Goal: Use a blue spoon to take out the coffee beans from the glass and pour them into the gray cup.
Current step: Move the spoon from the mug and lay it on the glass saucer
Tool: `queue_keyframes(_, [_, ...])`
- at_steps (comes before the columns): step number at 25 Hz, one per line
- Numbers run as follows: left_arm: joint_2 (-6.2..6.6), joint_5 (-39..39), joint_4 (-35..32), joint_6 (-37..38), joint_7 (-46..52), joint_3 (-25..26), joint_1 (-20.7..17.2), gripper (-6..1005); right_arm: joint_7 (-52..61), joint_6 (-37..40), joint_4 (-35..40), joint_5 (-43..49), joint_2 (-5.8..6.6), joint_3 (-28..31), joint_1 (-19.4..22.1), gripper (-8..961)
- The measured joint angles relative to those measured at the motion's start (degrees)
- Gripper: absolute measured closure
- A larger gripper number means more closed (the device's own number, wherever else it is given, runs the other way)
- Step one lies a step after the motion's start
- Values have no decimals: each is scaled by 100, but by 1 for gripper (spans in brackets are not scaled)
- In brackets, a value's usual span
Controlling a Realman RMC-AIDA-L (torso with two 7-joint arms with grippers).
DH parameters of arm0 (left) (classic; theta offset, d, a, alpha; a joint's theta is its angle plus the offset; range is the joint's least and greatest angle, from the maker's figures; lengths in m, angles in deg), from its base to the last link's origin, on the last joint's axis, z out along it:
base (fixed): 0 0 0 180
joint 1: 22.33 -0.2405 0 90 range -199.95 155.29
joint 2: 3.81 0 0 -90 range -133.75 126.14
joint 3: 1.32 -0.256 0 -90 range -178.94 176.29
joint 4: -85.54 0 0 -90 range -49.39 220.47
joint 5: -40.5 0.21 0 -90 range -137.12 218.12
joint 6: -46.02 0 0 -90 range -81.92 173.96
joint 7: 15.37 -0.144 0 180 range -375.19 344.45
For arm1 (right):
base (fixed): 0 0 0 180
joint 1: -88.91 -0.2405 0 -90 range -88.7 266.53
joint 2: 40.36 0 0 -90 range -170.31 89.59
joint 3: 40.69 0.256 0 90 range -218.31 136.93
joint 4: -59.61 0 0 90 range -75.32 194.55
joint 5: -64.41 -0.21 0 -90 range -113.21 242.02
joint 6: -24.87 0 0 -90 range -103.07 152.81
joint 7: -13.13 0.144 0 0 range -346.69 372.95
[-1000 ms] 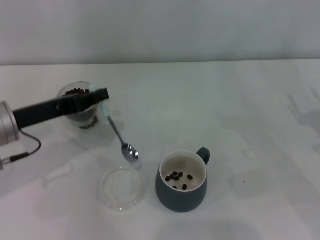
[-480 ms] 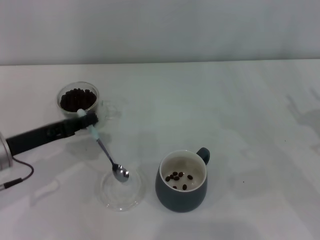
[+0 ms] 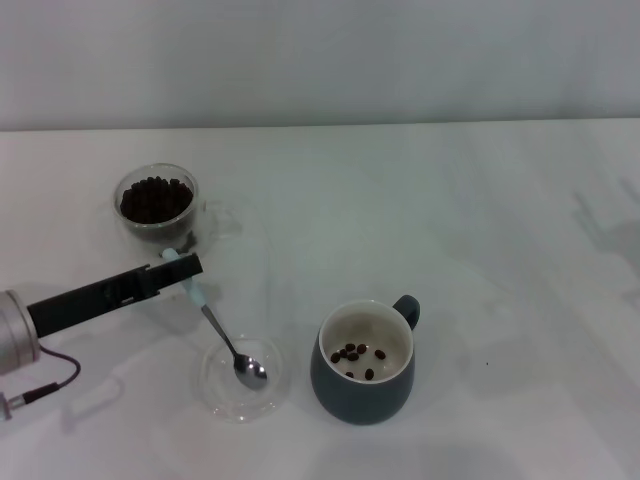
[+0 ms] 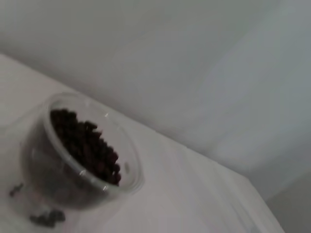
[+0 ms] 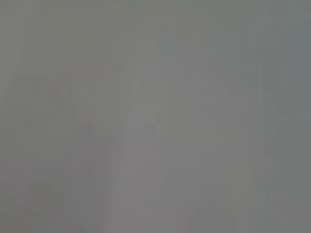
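My left gripper (image 3: pixel 188 272) reaches in from the left edge and is shut on the pale handle of the blue spoon (image 3: pixel 224 337). The spoon slopes down to the right, and its empty metal bowl rests in the flat clear saucer (image 3: pixel 216 396). Behind the gripper stands the glass (image 3: pixel 156 203), well filled with coffee beans (image 3: pixel 155 196); the left wrist view shows the same glass (image 4: pixel 77 155) and its beans (image 4: pixel 85 143) from close by. The gray cup (image 3: pixel 362 393) stands right of the saucer with a few beans (image 3: pixel 357 356) on its cream bottom. The right gripper is out of view.
The white table (image 3: pixel 480 220) stretches to a pale wall at the back. A dark speck (image 3: pixel 488 364) lies right of the cup. The right wrist view is a featureless grey.
My left gripper has drawn back toward the front left with the spoon, uncovering the glass. The spoon bowl has come down from beside the saucer into it.
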Motion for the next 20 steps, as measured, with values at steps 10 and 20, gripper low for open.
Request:
queue_keyframes(10, [-26, -13, 390, -63, -2, 0, 136, 863, -9, -15, -9, 25, 0, -30, 12, 226])
queue_keyframes(20, [-22, -13, 681, -152, 2, -3, 237, 826, -10, -23, -8, 35, 9, -36, 48, 226])
